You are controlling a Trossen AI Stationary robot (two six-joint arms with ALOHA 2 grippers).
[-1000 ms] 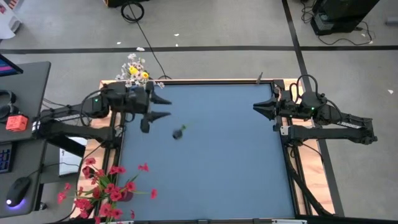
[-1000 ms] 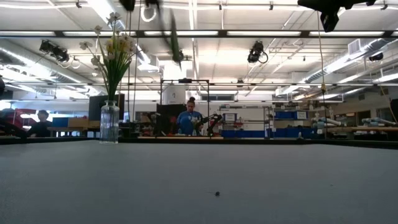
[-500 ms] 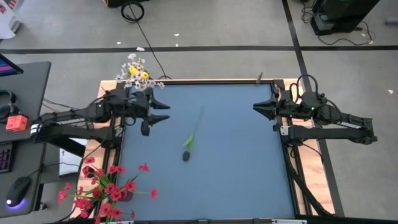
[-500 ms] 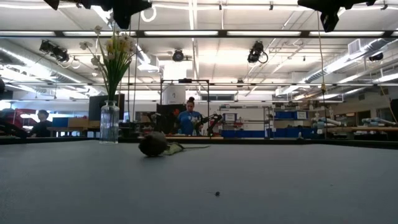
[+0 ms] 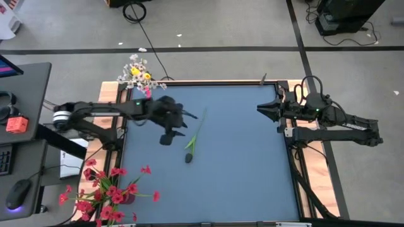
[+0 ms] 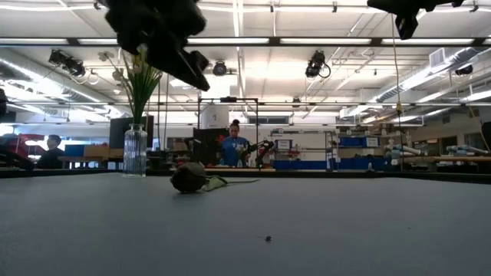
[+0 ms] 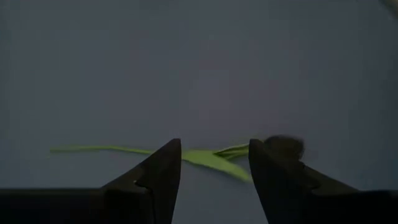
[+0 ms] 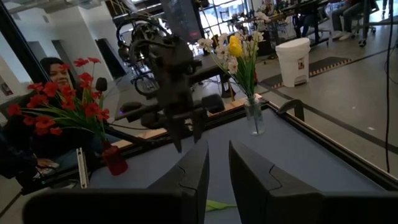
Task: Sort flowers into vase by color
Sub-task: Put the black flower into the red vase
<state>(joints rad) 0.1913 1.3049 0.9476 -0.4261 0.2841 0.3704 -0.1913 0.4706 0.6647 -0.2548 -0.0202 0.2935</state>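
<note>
- Because the dark-budded flower (image 5: 191, 140) lies flat on the bench (image 5: 252, 176), left of centre, its long axis runs diagonally: the near-black bud (image 5: 188, 157) sits at the nearer end and the green stem (image 5: 197, 126) points away toward the far right.
- In the left wrist view the stem (image 7: 124, 150) stretches crosswise past the fingers, with the bud (image 7: 283, 147) just beyond one finger, so the fingers straddle the leafy middle of the sprig.
- From the flower, the left end effector (image 5: 172, 126) hangs just to its left, above the bench, fingers spread and pinching nothing; it is by far the nearer arm.
- My judgement: the coming move is a short reach rightward and down onto the stem, gripping across its length.
- Farther out, the right end effector (image 5: 264, 111) waits at the far right edge of the bench, well apart from the flower, fingers nearly together with a narrow gap and nothing between them.
- At the far left corner stands the glass vase of white and yellow flowers (image 5: 138, 74); off the near left corner is the vase of red flowers (image 5: 108, 192).
</note>
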